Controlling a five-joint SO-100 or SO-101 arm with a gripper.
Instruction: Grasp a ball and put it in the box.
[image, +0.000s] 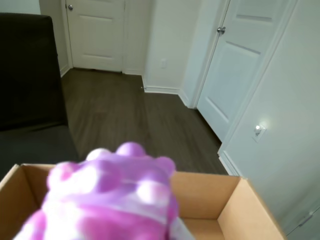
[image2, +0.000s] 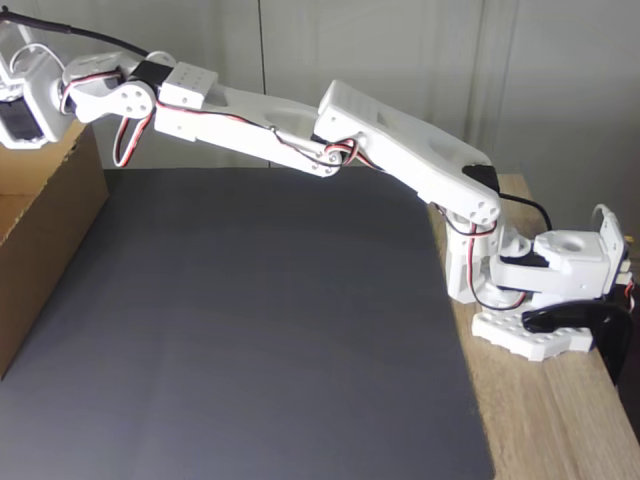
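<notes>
— What is the tool doing?

— In the wrist view the knobbly pink and purple ball with pale lilac bumps (image: 107, 200) sits blurred and very close to the lens, at the near left of the picture. The fingers themselves are hidden behind it, but the tool stands about half open and is opening; I cannot tell whether it grips the ball.

— And where is the ball against the box?

— It hangs over the open top of the brown corrugated cardboard box (image: 220, 197), whose far wall and right wall rise past it.

— Room to move?

— In the fixed view the white arm (image2: 300, 125) stretches left over the dark grey mat (image2: 260, 330) on the wooden worktop (image2: 560, 420), its wrist above the box's near edge (image2: 45, 220). The mat lies bare.
</notes>
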